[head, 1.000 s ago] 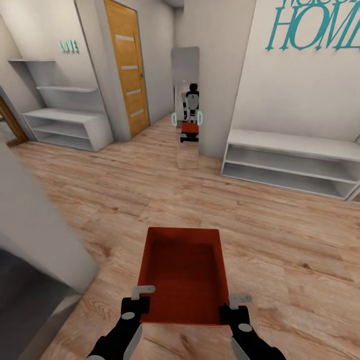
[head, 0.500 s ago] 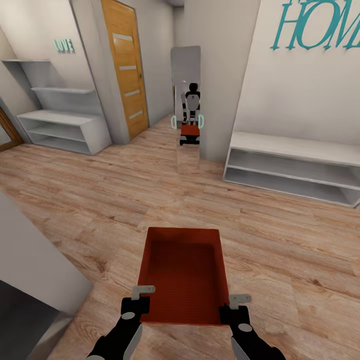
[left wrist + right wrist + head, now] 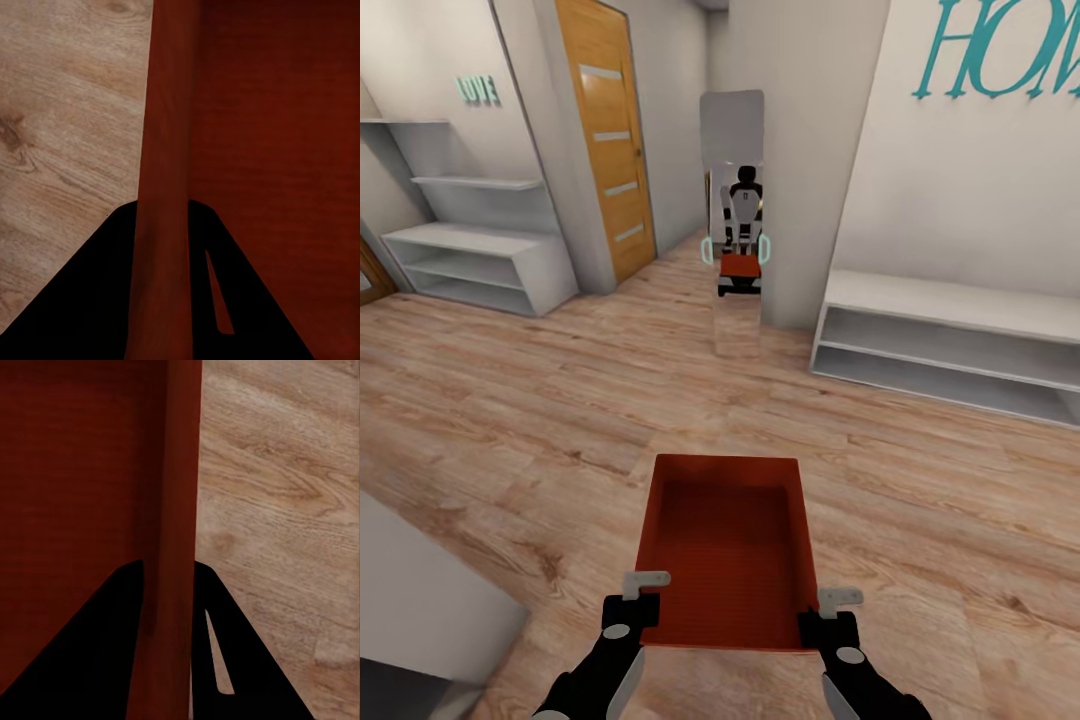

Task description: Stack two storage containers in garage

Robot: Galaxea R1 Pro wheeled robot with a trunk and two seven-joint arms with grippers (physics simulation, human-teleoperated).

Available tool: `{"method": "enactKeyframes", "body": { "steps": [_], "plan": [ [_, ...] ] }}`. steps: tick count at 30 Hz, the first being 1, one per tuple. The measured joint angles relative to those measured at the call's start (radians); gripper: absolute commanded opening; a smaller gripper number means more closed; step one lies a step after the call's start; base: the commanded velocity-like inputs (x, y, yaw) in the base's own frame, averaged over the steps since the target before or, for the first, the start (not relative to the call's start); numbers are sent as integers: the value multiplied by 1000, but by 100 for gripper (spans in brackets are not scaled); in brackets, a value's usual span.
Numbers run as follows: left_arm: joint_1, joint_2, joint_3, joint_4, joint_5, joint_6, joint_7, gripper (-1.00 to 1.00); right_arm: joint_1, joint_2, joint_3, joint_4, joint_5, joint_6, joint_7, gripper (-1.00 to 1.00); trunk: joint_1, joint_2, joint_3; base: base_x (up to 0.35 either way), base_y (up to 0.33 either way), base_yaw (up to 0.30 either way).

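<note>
Both arms are reaching forward and low, the left gripper [image 3: 647, 590] clamping its fingers [image 3: 112, 300] on the left wall of the orange-red storage container [image 3: 728, 550] and the right gripper [image 3: 830, 608] gripping the right wall, holding it above the wood-plank floor [image 3: 540, 400]. The wrist views are showing each wall pinched between dark fingers. Ahead, an open shelf unit [image 3: 480, 255], orange door [image 3: 610, 140], mirror [image 3: 735, 220] and low white shelf [image 3: 950, 340] are standing well apart.

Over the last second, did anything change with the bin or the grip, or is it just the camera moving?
Only the view shifted: the grey block at lower left slid further toward the corner and the mirror and white shelves moved slightly, consistent with the robot travelling. The storage container sits the same between the left gripper and right gripper, both clamped on its side walls.
</note>
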Motion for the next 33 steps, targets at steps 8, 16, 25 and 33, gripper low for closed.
{"method": "enactKeyframes", "body": {
  "steps": [8,16,25,33],
  "plan": [
    [0,0,0,0,0,0,0,-100,0,0,0,0,0,0,0,-100,0,0,0,336,0,0],
    [0,0,0,0,0,0,0,-100,0,0,0,0,-1,0,0,-100,0,0,0,337,0,0],
    [0,0,0,0,0,0,0,-100,0,0,0,0,0,0,0,-100,0,0,0,336,0,0],
    [0,0,0,0,1,0,0,-100,0,0,0,0,-1,0,0,-100,0,0,0,336,0,0]
  ]
}}
